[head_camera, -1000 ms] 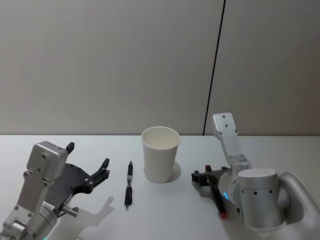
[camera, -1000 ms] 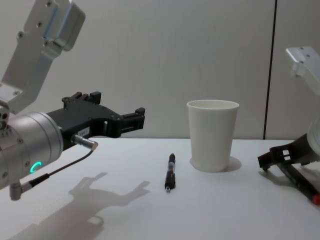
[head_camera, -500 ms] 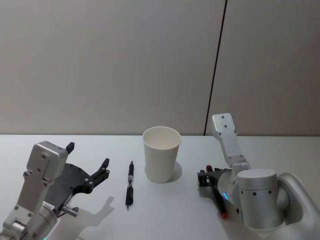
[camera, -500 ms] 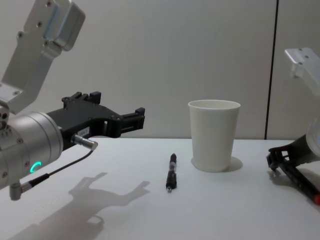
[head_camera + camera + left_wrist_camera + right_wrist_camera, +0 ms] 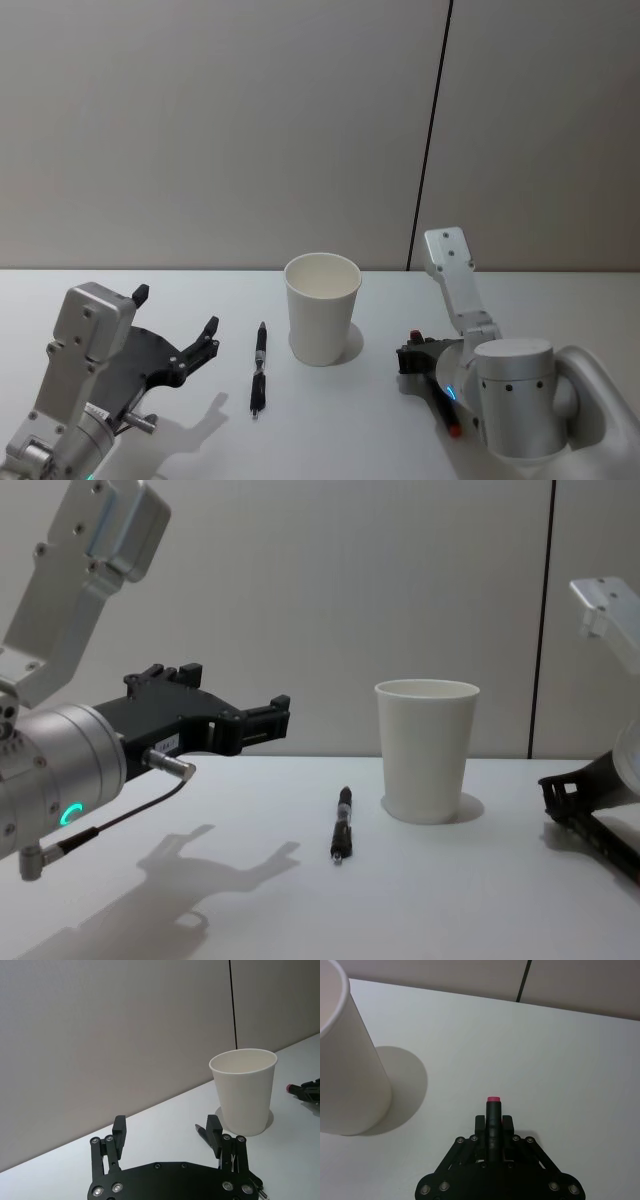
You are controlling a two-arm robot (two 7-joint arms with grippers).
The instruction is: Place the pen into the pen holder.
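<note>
My right fingers (image 5: pixel 480 1122) were pinched shut on a dark pen with a pink end (image 5: pixel 493 1108), and that end stuck out just past their tips. They sat low over the bench (image 5: pixel 330 440), to the right of the pen holder (image 5: pixel 321 310) and clear of it. The pen lay close to level, not tipped toward the cup's mouth.

My left fingers (image 5: pixel 119 1127) were spread wide with nothing between them, held above the bench on the holder's other side. A second pen, black (image 5: pixel 258 368), lay flat on the bench between them and the holder, touching neither.

The pen holder stood upright on the bench, and nothing rose out of its mouth, so no pen had gone in.

By my reckoning the grasp was done and the rest was left. I had yet to lift the held pen above the rolled rim, bring it over the opening, turn it nose-down and let go. I judged the cup light enough to topple if the pen or my fingers knocked its rim. I expected the pen to end up leaning on that rim once dropped. Whether the black pen was also meant for the holder I could not tell.
</note>
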